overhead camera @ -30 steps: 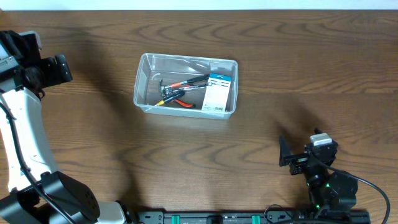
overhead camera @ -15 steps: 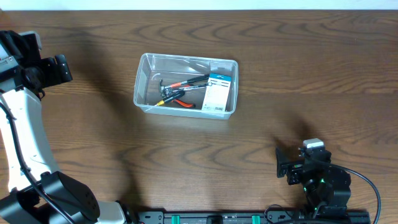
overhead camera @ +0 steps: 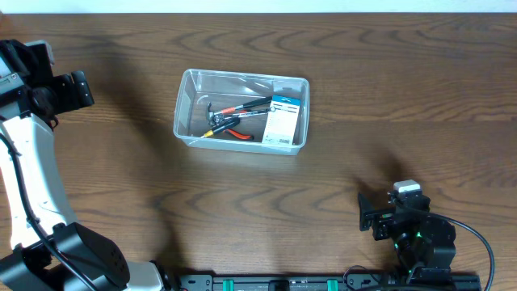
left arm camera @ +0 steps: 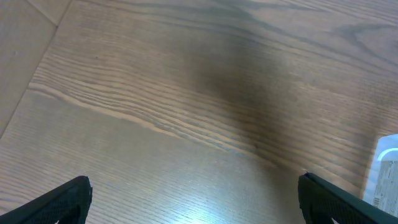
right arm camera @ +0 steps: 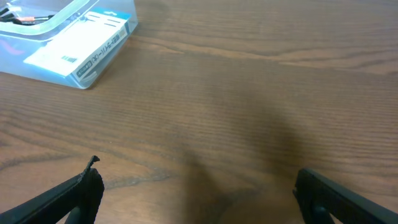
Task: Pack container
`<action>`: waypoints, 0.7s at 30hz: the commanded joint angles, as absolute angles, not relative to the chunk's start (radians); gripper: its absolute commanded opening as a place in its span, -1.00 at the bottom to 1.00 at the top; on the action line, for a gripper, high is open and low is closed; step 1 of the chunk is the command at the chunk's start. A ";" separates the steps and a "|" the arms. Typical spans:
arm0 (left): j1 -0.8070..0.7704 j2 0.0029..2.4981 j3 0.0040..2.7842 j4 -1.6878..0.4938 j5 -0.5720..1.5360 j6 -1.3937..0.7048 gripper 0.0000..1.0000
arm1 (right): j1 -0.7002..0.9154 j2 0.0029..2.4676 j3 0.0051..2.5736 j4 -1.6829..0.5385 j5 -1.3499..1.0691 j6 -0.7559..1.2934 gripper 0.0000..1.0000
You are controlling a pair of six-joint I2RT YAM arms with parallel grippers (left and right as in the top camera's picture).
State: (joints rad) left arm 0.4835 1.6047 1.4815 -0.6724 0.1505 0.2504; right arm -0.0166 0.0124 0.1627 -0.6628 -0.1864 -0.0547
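The container (overhead camera: 182,107), a clear plastic tub, stands left of the table's middle. Inside it lie pliers with red handles (overhead camera: 234,117) and a flat white-and-blue box (overhead camera: 283,120). My left gripper (overhead camera: 83,89) is open far to the tub's left, at the table's left edge, with nothing between its fingers. In the left wrist view the gripper (left arm camera: 199,202) spans bare wood, and a corner of the container (left arm camera: 388,168) shows at the right edge. My right gripper (overhead camera: 370,217) is open and empty at the near right. In the right wrist view the gripper (right arm camera: 199,196) is low over the wood, with the container (right arm camera: 127,15) top left.
The table is dark brown wood (overhead camera: 388,97). A black rail (overhead camera: 275,283) runs along the near edge between the two arm bases. The left arm's white link (overhead camera: 32,178) rises along the left side.
The right arm has drawn back slightly toward the near edge, its gripper shifting a little left; it is still moving slowly. The left arm has not moved.
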 commanded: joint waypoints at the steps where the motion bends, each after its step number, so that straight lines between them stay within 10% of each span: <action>1: 0.487 1.610 1.488 -0.672 0.149 0.245 0.96 | -0.024 0.005 0.165 -0.682 -0.188 -0.046 0.99; 21: 0.487 1.610 1.488 -0.672 0.149 0.245 0.96 | -0.024 0.005 0.188 -0.738 -0.188 -0.046 0.98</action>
